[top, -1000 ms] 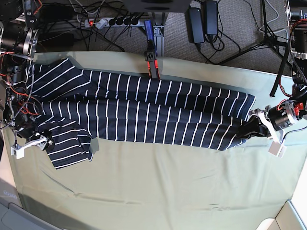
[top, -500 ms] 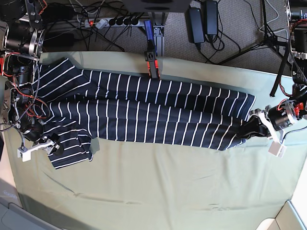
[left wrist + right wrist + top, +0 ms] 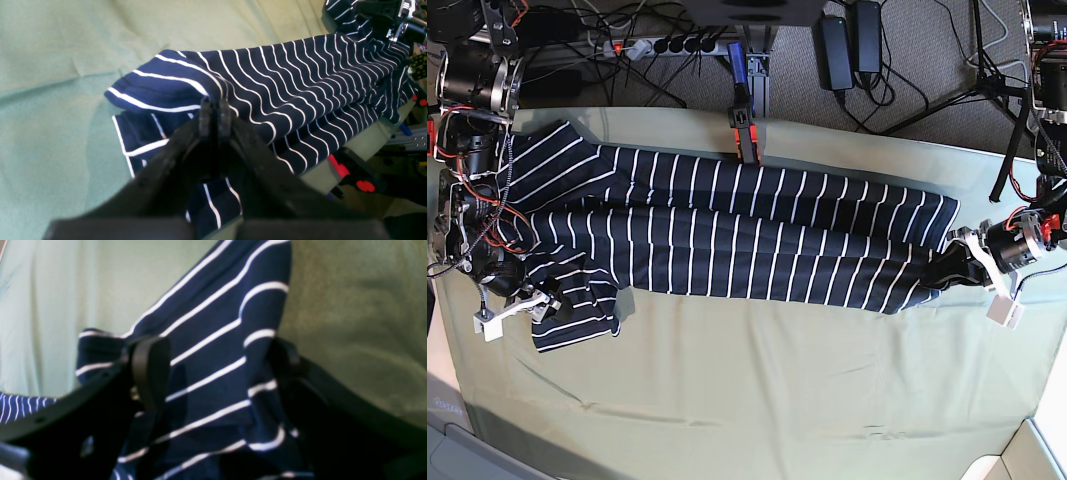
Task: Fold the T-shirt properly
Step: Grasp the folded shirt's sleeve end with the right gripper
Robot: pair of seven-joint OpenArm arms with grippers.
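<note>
One striped T-shirt (image 3: 757, 250): my left gripper (image 3: 215, 103) pinches its right end, my right gripper (image 3: 210, 353) straddles its left part, wide open

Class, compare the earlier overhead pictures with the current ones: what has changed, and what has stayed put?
The right hand has shifted a little toward the middle of the table, over the short folded-out end of the striped T-shirt; it is open and has gripped nothing. The left hand stays shut on the shirt's other end, and the shirt lies as before.
</note>
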